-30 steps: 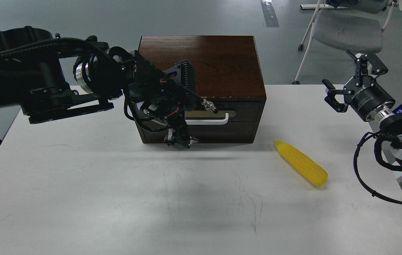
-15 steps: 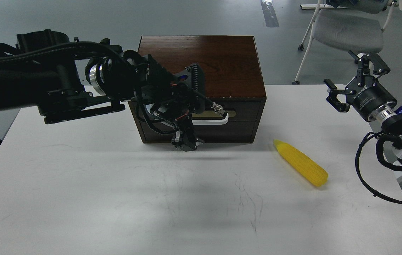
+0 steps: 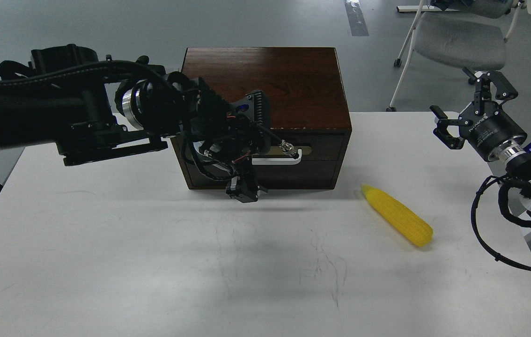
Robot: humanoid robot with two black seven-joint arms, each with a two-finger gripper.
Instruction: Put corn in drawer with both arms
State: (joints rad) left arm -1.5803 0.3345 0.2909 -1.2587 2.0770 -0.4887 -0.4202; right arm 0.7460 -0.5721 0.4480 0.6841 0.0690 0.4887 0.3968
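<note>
Where the left gripper [image 3: 246,185] hangs in front of the box, its fingers are lost in a dark tangle of cables and brackets, so whether it is spread or closed, or has hold of anything, cannot be told. Just behind it, the left half of the drawer [image 3: 293,157] front and the left end of the white handle [image 3: 278,160] are covered by the wrist; only the right end of the handle can be seen. The drawer sits flush with the brown box [image 3: 265,86], its inside hidden.

Far off to the right of that gripper, the right gripper [image 3: 469,105] is held above the table edge with its two fingers spread wide and nothing between them. The corn [image 3: 397,215] lies on the white table [image 3: 153,262], below and to the left of the right gripper, well apart from it, and near the box's right front corner.

One corn, one box with one drawer, two arms and one chair [image 3: 457,40], cut off at the top edge, are counted.
</note>
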